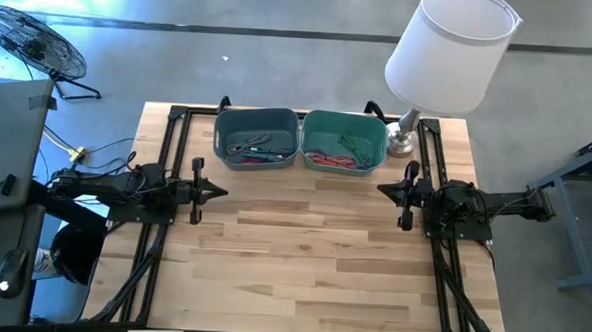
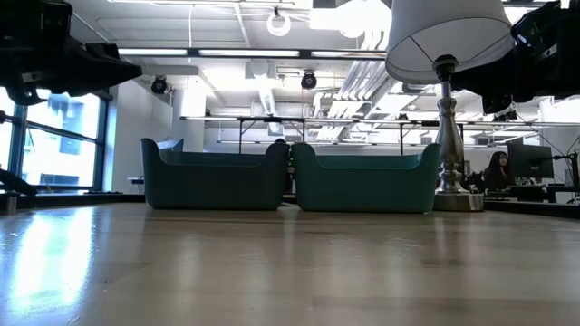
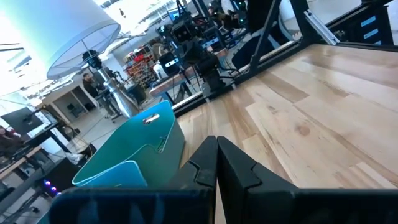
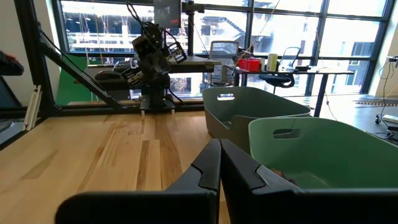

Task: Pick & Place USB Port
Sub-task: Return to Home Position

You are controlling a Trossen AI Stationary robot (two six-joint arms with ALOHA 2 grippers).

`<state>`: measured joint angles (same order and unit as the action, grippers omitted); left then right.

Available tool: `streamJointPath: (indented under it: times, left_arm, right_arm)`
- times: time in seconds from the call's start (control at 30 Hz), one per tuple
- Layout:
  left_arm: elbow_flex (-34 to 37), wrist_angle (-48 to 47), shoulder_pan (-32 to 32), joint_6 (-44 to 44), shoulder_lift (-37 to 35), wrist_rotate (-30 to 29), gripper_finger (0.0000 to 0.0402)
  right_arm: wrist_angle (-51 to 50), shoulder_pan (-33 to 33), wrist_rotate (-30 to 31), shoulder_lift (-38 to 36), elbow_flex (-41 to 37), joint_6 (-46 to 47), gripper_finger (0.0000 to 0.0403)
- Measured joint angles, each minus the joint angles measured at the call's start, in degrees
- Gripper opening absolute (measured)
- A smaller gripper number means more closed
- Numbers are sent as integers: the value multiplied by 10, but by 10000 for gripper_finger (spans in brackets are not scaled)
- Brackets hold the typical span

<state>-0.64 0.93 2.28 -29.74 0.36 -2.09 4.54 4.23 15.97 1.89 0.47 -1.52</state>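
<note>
Two bins stand side by side at the table's far edge: a blue-grey bin (image 1: 256, 137) on the left and a green bin (image 1: 344, 140) on the right, both holding tangled cables. In the low view they appear as the dark teal bin (image 2: 213, 174) and its neighbour (image 2: 365, 177). No single USB port can be told apart from the cables. My left gripper (image 1: 223, 192) hovers at the table's left side, shut and holding nothing; its shut tips show in the wrist view (image 3: 217, 144). My right gripper (image 1: 382, 188) hovers at the right side, shut and holding nothing (image 4: 220, 147).
A table lamp with a white shade (image 1: 448, 50) and metal base (image 1: 403, 141) stands at the far right corner, beside the green bin. Black frame rails (image 1: 173, 141) run along both table sides. Bare wood (image 1: 302, 256) spans the middle and near part.
</note>
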Motion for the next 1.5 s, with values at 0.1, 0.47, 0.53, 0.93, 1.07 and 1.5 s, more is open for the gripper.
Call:
streamJointPath:
  times: [0.1, 0.47, 0.53, 0.93, 1.07, 1.5]
  left_arm:
    - [0, 0, 0, 0, 0, 7, 1]
    - [0, 1, 0, 63, 0, 12, 1]
    - [0, 0, 0, 70, 0, 13, 0]
    - [0, -4, 0, 176, 0, 26, 0]
    - [0, -4, 0, 235, 0, 28, 0]
    - [0, -4, 0, 285, 0, 30, 1]
  right_arm:
    - [0, 0, 0, 0, 0, 0, 0]
    - [0, 0, 0, 0, 0, 0, 0]
    - [0, 0, 0, 0, 0, 0, 0]
    - [0, 0, 0, 0, 0, 0, 0]
    - [0, 0, 0, 0, 0, 0, 0]
    - [0, 0, 0, 0, 0, 0, 0]
